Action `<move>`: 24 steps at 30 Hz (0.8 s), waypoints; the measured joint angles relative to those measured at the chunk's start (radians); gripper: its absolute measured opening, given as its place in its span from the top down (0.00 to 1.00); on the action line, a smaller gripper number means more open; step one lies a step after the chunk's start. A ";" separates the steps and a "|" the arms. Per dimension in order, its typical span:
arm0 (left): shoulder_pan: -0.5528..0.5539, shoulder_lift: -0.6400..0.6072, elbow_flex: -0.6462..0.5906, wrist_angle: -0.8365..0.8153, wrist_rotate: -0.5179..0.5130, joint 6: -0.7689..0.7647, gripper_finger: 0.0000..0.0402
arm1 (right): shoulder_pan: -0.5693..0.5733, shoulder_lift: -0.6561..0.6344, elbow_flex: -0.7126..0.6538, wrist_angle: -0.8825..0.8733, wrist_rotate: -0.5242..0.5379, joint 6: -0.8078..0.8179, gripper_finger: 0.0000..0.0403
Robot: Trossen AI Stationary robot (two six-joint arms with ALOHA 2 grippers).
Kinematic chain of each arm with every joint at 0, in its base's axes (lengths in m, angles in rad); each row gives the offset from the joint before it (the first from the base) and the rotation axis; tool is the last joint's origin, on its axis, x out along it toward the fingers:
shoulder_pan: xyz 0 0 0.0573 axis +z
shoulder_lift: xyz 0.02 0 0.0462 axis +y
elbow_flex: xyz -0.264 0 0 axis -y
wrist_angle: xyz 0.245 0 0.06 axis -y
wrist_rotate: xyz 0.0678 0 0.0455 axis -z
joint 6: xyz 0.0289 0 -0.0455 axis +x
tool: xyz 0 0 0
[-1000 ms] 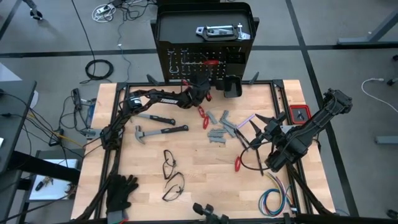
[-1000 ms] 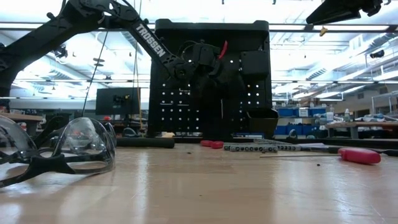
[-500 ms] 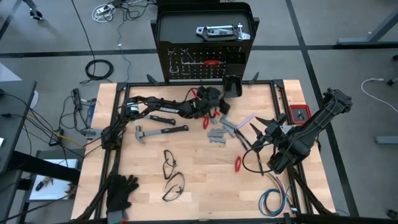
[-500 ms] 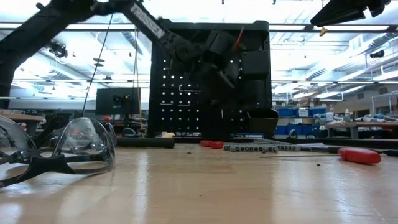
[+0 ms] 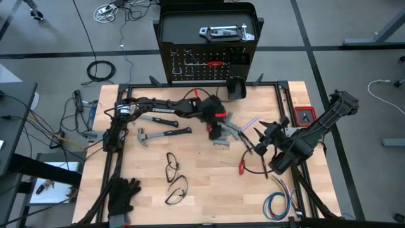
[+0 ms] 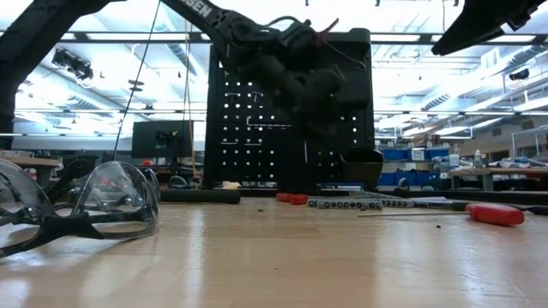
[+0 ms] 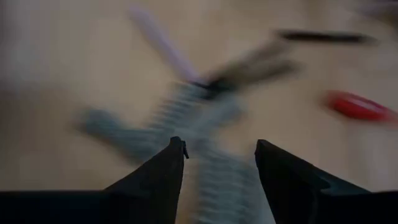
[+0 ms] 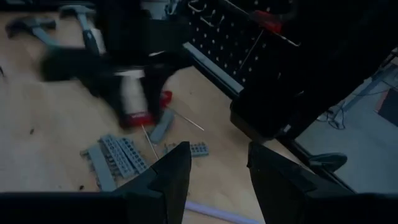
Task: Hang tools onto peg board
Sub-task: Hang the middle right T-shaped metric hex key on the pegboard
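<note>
The peg board (image 5: 190, 60) stands upright at the table's far edge, with a red-handled tool (image 5: 215, 63) hanging on its hooks. Grey metal pieces (image 5: 226, 138) lie on the table's middle. My left gripper (image 5: 218, 131) hangs open just above them, slanting down, with nothing between its fingers (image 7: 219, 163). Two hammers (image 5: 166, 133) lie flat to its left. A red-handled screwdriver (image 5: 242, 166) lies near my right gripper (image 5: 261, 136), which waits open and empty above the table's right part.
Two pairs of safety glasses (image 5: 172, 170) lie near the front, black gloves (image 5: 123, 193) at the front left, and a coloured wire bundle (image 5: 278, 202) at the front right. A red box (image 5: 305, 116) sits at the right edge. A small black bin (image 5: 236, 88) juts from the board.
My left gripper has come away from the peg board toward the table's middle and near side. It has rolled and tipped over, and now slants down over the grey pieces. The red-handled tool has stayed on the board.
</note>
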 joint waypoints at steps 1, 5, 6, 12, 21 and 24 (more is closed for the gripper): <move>-0.016 0.000 0.000 -0.015 0.027 0.015 0.50 | -0.007 0.000 0.000 0.013 -0.004 -0.019 0.58; -0.107 0.008 0.000 -0.050 0.027 0.072 0.51 | -0.039 0.000 0.000 0.033 -0.004 -0.045 0.58; -0.131 0.010 0.000 -0.051 0.025 0.093 0.51 | -0.047 0.000 0.000 0.037 -0.003 -0.048 0.58; -0.243 0.010 0.000 -0.016 -0.109 0.177 0.52 | -0.073 0.000 0.000 0.041 -0.001 -0.054 0.58; -0.270 0.052 0.000 0.180 -0.147 0.066 0.55 | -0.053 -0.058 0.004 0.146 0.035 -0.145 0.58; -0.270 0.085 -0.001 0.202 -0.147 0.061 0.58 | -0.037 -0.100 0.004 0.195 0.033 -0.213 0.58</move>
